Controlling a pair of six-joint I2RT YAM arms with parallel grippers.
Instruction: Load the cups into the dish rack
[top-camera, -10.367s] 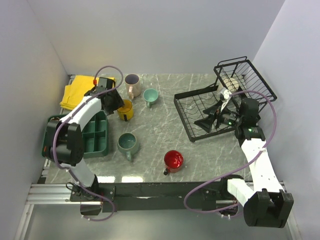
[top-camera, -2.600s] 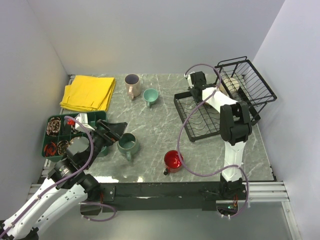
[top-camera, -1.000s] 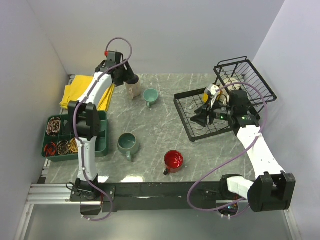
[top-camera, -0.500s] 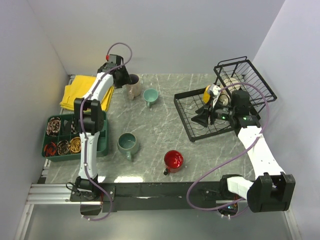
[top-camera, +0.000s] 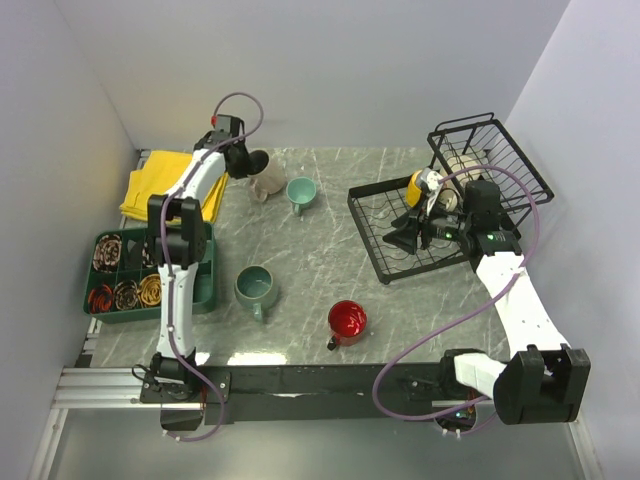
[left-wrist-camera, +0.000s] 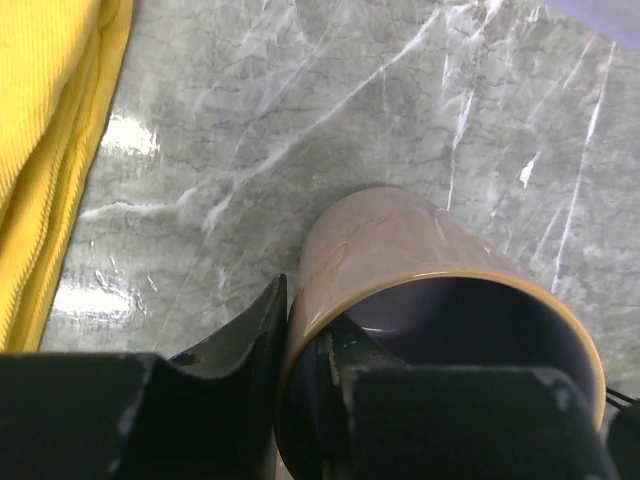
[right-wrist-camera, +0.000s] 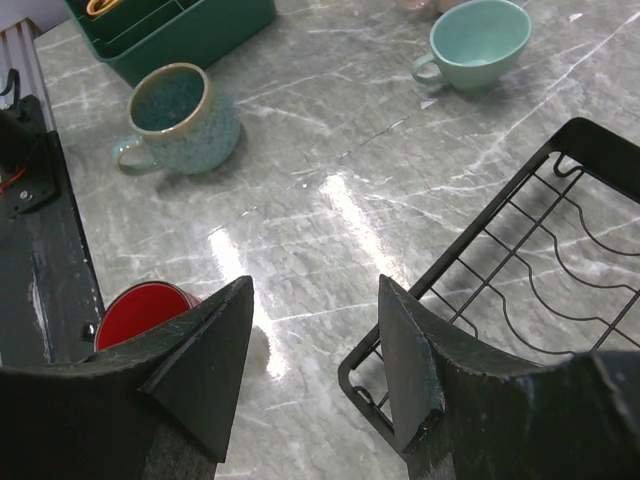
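My left gripper (top-camera: 254, 162) is shut on the rim of the pale pink mug (top-camera: 267, 182) at the back of the table, and the mug tilts. In the left wrist view one finger (left-wrist-camera: 240, 340) is outside the mug (left-wrist-camera: 400, 240) and one is inside. My right gripper (top-camera: 405, 232) hangs open and empty over the near-left corner of the black wire dish rack (top-camera: 365, 238). The yellow mug (top-camera: 419, 183) lies in the rack. A cream-coloured thing (top-camera: 458, 164) sits in the tall basket. The teal mug (top-camera: 300, 190), grey-green mug (top-camera: 255, 287) and red mug (top-camera: 347, 320) stand on the table.
A yellow cloth (top-camera: 150, 185) lies at the back left, beside the pink mug (left-wrist-camera: 40, 150). The green compartment tray (top-camera: 205, 290) sits at the left edge. The right wrist view shows the teal mug (right-wrist-camera: 478, 40), grey-green mug (right-wrist-camera: 180, 115), red mug (right-wrist-camera: 140, 305) and rack corner (right-wrist-camera: 560, 250).
The pink mug has tilted in my left gripper's hold. The right arm has hardly moved.
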